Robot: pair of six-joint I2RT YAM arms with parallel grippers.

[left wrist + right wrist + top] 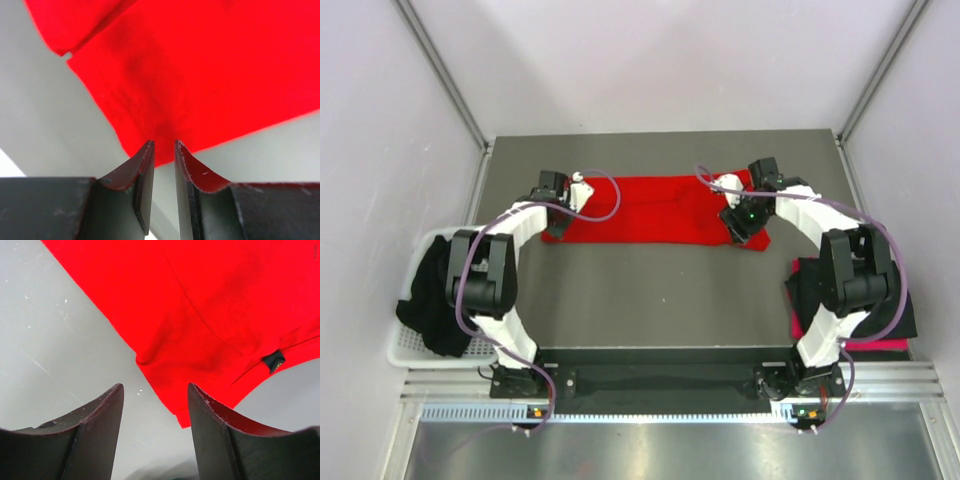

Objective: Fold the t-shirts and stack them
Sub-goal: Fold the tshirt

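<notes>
1. Red t-shirt [655, 208] lies flat on the far half of the surface [650, 300], already folded into a long left-to-right band. It looks part-folded, not yet a compact square.
2. Left pincer [163, 145] sits low at the band's left end with its jaws only a slit apart. Red cloth shows in the gap, and the shirt's near corner lies just past the tips.
3. Right pincer [155, 387] is at the band's right end with its jaws wide apart and empty. The shirt's near edge and corner sit just ahead, and a small black tag [273, 361] shows by the hem.
4. Done so far, judging from the layout: a pile on the right near edge of the surface, with a black t-shirt [810, 290] lying on a pinkish-red t-shirt [875, 345]. Both look folded, though the right arm hides part of the pile.
5. Not started: another black t-shirt [425, 300] hangs crumpled over the white basket [405, 350] at the left.
6. Left to do, by my read: fold the red band across its length, move it onto the right pile, then fold and stack the basket shirt. Roughly halfway through.
</notes>
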